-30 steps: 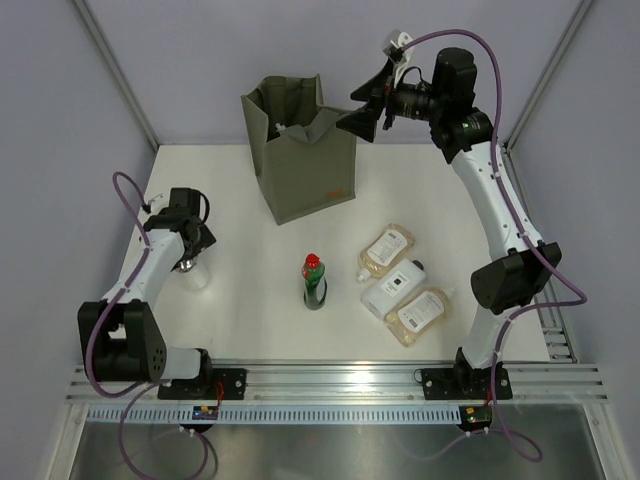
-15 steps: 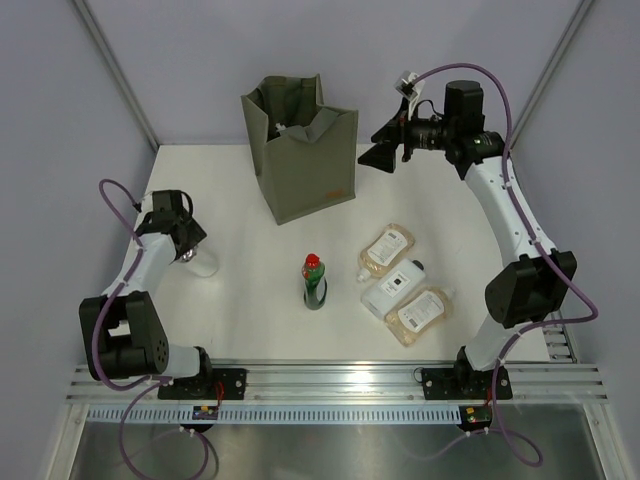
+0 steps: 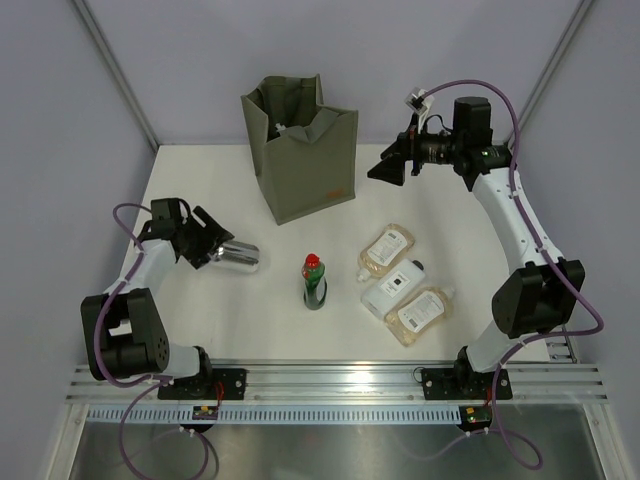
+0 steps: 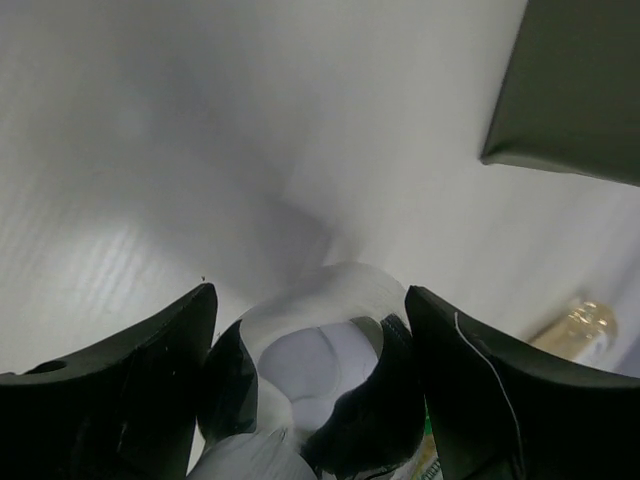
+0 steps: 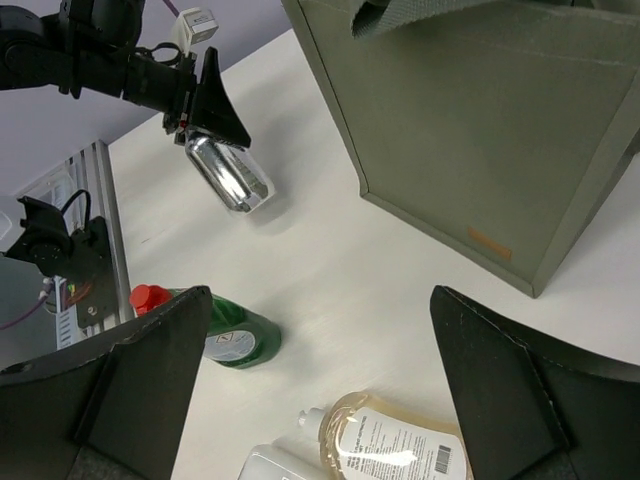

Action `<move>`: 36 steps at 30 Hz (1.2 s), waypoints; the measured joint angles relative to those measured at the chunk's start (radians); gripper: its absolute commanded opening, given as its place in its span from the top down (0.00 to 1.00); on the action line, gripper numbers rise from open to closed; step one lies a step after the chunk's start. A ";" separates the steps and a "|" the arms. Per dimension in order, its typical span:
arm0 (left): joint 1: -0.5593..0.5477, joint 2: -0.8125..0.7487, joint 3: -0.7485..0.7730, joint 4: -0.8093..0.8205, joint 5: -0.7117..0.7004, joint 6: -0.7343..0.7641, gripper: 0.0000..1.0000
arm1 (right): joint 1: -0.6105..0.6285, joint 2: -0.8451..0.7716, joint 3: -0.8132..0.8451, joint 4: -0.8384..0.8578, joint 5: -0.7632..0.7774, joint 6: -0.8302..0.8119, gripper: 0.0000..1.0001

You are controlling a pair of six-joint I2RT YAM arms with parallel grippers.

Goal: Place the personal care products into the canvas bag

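With left end effector clamped one glossy silver bottle, held right end effector wide near one boxy canvas bag, two amber bottles.

You're in a lab robot cell, not a home or shop. The white table is boxed in by plain grey wall panels behind it and on both sides, with bare metal frame posts at its far corners. A slotted aluminium rail runs along its near edge. Two robot arms are bolted there, with purple cables looping above the table.
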 measured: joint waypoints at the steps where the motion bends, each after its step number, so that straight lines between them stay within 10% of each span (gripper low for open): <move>1: 0.003 0.000 -0.005 0.011 0.034 -0.021 1.00 | -0.002 0.000 -0.007 0.000 -0.002 0.005 0.01; 21: 0.004 -0.092 0.026 0.283 0.320 -0.541 1.00 | -0.060 -0.016 -0.090 0.029 -0.017 0.045 0.01; 36: -0.140 0.129 0.612 0.271 0.193 -0.760 1.00 | -0.088 -0.035 -0.164 0.032 -0.022 0.051 0.01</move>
